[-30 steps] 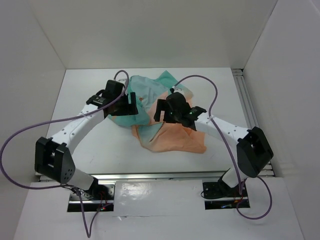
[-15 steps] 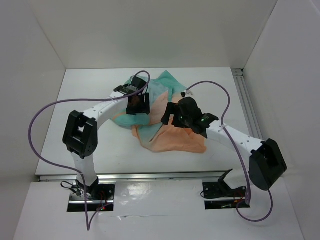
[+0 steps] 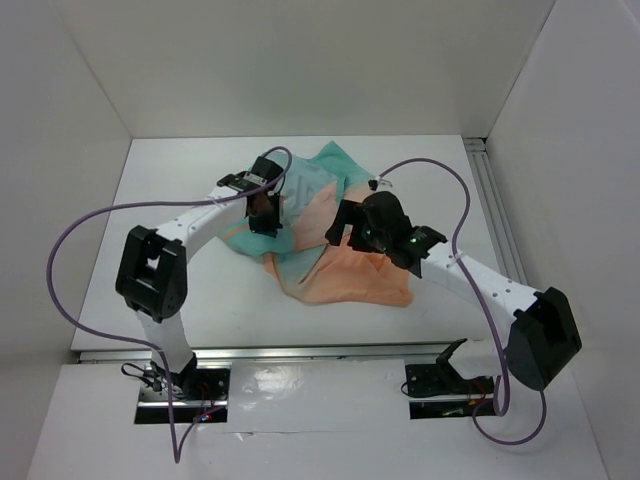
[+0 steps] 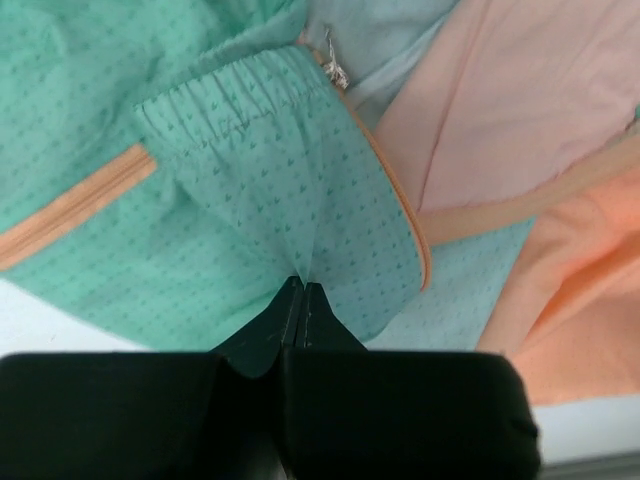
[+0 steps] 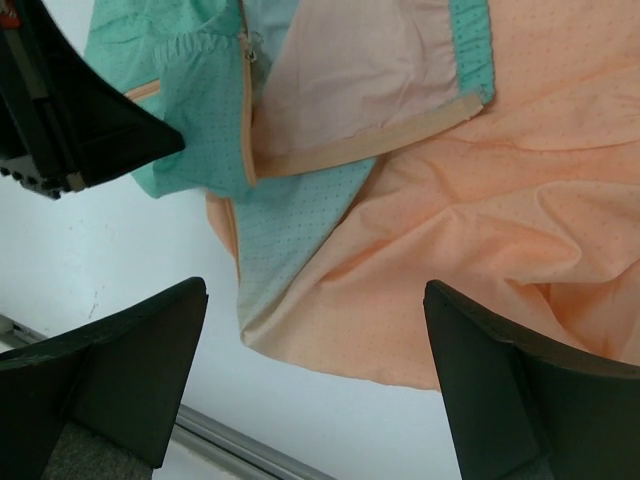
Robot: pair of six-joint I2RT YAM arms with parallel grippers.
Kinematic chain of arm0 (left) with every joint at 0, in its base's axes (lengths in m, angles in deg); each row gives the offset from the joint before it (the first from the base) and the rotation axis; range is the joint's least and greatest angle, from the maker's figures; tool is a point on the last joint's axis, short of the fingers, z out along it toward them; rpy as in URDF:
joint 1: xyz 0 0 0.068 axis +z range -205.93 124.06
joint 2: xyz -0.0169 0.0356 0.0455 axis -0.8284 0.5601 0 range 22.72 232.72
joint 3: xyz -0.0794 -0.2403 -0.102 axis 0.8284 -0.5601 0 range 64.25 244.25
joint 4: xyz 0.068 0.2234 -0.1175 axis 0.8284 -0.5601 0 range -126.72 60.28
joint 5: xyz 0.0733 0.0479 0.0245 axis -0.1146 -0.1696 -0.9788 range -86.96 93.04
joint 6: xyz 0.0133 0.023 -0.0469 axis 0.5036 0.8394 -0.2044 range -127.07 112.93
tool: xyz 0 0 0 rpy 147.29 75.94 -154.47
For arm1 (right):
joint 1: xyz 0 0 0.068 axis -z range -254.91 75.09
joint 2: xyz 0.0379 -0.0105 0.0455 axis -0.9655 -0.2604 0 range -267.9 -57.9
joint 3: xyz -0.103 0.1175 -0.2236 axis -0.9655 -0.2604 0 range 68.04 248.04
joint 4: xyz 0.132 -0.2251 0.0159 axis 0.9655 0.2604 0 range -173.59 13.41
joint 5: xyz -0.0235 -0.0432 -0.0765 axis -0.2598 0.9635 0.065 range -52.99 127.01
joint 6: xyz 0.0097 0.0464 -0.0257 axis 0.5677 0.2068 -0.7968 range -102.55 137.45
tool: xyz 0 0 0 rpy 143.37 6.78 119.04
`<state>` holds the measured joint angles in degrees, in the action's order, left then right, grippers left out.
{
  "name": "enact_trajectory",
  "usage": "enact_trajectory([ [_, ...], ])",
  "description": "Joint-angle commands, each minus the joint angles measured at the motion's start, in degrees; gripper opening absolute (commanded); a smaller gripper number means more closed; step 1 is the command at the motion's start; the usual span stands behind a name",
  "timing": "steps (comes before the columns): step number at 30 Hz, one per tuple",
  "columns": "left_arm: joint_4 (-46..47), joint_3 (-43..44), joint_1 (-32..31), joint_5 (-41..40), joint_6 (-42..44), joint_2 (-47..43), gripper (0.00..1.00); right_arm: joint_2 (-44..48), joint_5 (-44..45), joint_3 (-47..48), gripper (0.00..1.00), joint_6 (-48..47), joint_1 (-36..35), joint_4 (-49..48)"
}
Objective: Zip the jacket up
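Pinching the jacket (image 4: 250, 200), left tool (image 4: 300, 292) sits near gaping right tool (image 5: 315, 310).

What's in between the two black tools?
Just the jacket, teal and peach, lies between the left tool and the right tool; the top view shows it.

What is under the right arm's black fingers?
The open right fingers hang over peach-orange folds of the thin teal-to-peach fabric jacket on the white table; anything beneath the cloth is hidden.

no readable text, labels, brands, numbers or signs anywhere
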<state>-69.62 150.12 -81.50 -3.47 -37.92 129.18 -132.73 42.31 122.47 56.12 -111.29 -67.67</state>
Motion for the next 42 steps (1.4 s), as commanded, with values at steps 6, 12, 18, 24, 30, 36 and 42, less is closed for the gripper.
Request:
enact_trajectory([
  [6, 1.13, -14.48, 3.68, 4.92, 1.6, -17.31, 0.0, -4.44, -7.31, 5.59, 0.95, 0.0, 0.26, -5.11],
  [12, 7.37, -27.5, 4.2, 9.84, -2.02, -23.49, 0.0, -17.44, -15.83, 12.35, 0.79, 2.28, -1.41, -11.96],
  [18, 8.43, -32.24, 5.26, 9.84, -3.86, -25.86, 0.0, -26.66, -22.61, 15.17, 0.69, 4.74, -3.17, -16.27],
  [24, 9.67, -34.62, 6.4, 10.89, -3.87, -28.5, 0.0, -32.74, -24.81, 19.3, 0.71, 4.66, -5.63, -16.89],
  [30, 8.52, -34.62, 8.16, 11.51, -3.34, -29.54, 0.58, -38.54, -24.9, 23.43, 0.69, 3.51, -6.95, -15.75],
  [36, 6.33, -31.47, 11.67, 11.51, -2.73, -32.97, 0.6, -43.03, -29.63, 25.9, 0.65, 2.2, -7.48, -16.54],
  [42, 4.3, -28.12, 16.85, 13.0, -1.59, -35.53, 0.63, -41.47, -30.17, 24.43, 0.61, 0.61, -8.71, -17.49],
])
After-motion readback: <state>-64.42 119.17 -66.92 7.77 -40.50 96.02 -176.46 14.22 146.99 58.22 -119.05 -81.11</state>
